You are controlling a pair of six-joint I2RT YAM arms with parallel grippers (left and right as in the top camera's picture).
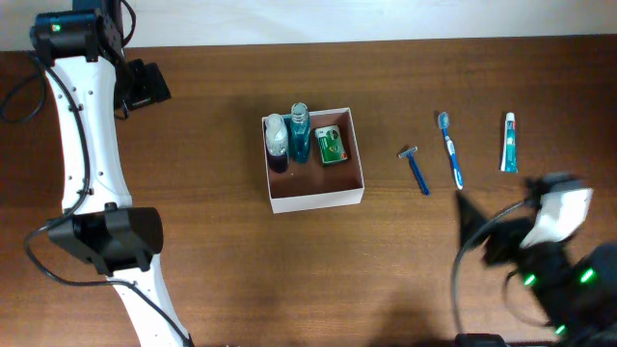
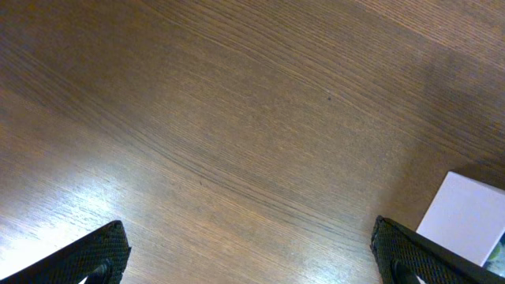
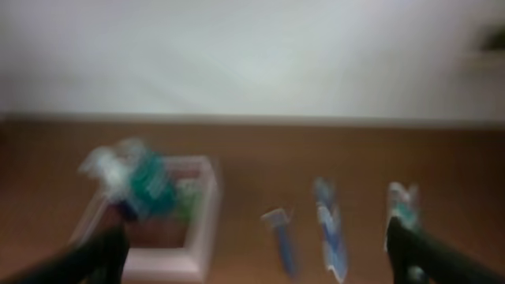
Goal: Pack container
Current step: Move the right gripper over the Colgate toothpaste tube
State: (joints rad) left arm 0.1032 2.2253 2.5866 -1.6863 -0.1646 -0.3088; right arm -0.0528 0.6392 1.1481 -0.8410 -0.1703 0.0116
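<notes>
The container (image 1: 318,191), a white-walled square box with a reddish-brown inside, sits mid-table. It holds a white bottle (image 1: 277,143), a teal bottle (image 1: 299,135) and a green packet (image 1: 332,146). A blue razor (image 1: 415,169), a blue toothbrush (image 1: 450,149) and a toothpaste tube (image 1: 508,143) lie to its right. My left gripper (image 1: 145,85) is open and empty at the far left; its wrist view (image 2: 252,264) shows bare wood and a container corner (image 2: 465,217). My right gripper (image 1: 482,231) is open and empty at the front right. Its blurred wrist view (image 3: 252,252) shows the container (image 3: 201,229), razor (image 3: 284,237), toothbrush (image 3: 331,233) and toothpaste (image 3: 402,201).
The wooden table (image 1: 212,251) ends at a pale wall along the back. Cables trail from both arms at the left edge and the front right corner.
</notes>
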